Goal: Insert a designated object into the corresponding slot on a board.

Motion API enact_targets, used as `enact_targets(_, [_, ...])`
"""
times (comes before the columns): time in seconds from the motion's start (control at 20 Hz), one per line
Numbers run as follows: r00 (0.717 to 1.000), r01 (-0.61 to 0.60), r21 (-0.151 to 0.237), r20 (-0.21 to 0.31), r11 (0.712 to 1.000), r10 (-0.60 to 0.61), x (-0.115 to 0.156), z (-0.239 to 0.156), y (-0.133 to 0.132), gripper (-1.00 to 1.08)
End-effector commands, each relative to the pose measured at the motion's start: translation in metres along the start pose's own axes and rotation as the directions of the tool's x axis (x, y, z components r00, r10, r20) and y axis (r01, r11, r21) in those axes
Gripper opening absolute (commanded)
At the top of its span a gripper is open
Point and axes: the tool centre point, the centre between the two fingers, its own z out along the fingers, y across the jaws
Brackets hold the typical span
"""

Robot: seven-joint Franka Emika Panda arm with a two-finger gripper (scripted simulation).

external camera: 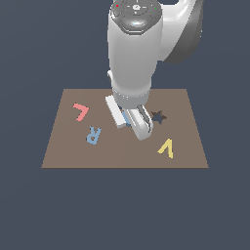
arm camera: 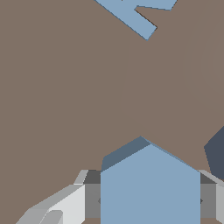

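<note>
My gripper (external camera: 130,121) stands low over the middle of the brown board (external camera: 68,151). It is shut on the light-blue hexagon block (arm camera: 151,188). In the wrist view the block fills the gap between the two fingers (arm camera: 89,201); in the exterior view only a sliver of the block (external camera: 127,119) shows. In the exterior view the arm covers the spot under the gripper, so no hexagon slot shows there. A dark cut-out edge (arm camera: 216,153) shows beside the block in the wrist view; I cannot tell whether it is the slot or the star.
A dark star-shaped hole (external camera: 157,116) lies just to the exterior view's right of the gripper. On the board lie a red letter L (external camera: 80,111), a blue letter R (external camera: 93,134) (arm camera: 135,15) and a yellow letter V (external camera: 167,148).
</note>
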Motion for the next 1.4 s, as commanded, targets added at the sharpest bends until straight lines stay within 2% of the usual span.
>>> enact_targets(0.0, [0.999, 0.047, 0.000, 0.000, 0.999, -0.047, 0.000, -0.001, 0.013, -1.00])
enact_targets(0.35, [0.984, 0.178, 0.000, 0.000, 0.984, -0.178, 0.004, -0.003, 0.050, -1.00])
enact_targets(0.65, [0.969, 0.248, 0.000, 0.000, 0.969, -0.248, 0.009, -0.005, 0.070, -1.00])
enact_targets(1.35, [0.961, 0.276, 0.000, 0.000, 0.961, -0.276, 0.013, -0.004, 0.078, -1.00])
